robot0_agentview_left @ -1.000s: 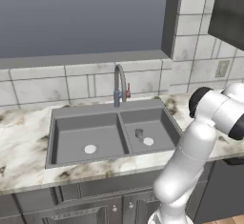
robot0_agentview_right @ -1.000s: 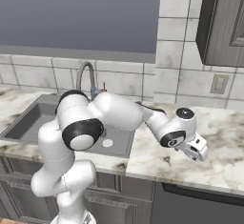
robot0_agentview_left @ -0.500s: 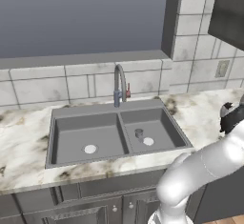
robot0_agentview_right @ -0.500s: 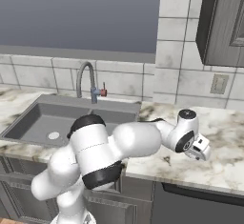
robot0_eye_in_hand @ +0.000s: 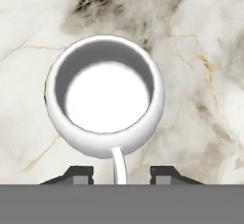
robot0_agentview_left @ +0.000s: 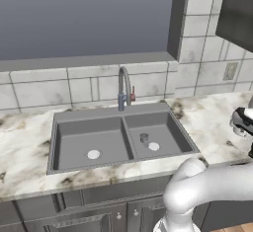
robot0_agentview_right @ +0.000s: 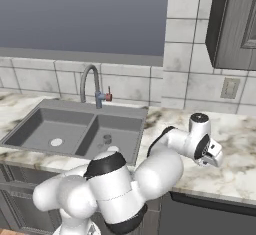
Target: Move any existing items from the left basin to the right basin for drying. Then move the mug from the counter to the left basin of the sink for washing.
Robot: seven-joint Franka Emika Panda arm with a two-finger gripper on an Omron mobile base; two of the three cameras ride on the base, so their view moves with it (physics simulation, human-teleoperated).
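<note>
The glossy white mug (robot0_eye_in_hand: pixel 105 96) stands upright and empty on the marble counter (robot0_eye_in_hand: pixel 200 37), seen from straight above in the hand view. Its thin handle (robot0_eye_in_hand: pixel 119 167) points toward my open gripper (robot0_eye_in_hand: pixel 121 175) and lies between the two dark fingertips (robot0_eye_in_hand: pixel 78 173) without touching either. In the base views my gripper (robot0_agentview_right: pixel 212 154) hovers over the counter (robot0_agentview_right: pixel 235 174) right of the sink (robot0_agentview_left: pixel 54 122). The wider left basin (robot0_agentview_left: pixel 74 137) holds only its white drain. A small dark grey cylinder (robot0_agentview_left: pixel 144 137) stands in the narrower right basin (robot0_agentview_left: pixel 170 135).
A tall curved grey faucet (robot0_agentview_left: pixel 123 88) rises behind the sink's divider. A tiled wall with an outlet (robot0_agentview_right: pixel 229 88) backs the counter, and a dark cabinet (robot0_agentview_right: pixel 235 24) hangs above on the right. My white arm (robot0_agentview_right: pixel 150 174) stretches low across the counter's front edge.
The arm has swung further right and dropped lower, away from the sink. The hand has stayed over the counter right of the sink.
</note>
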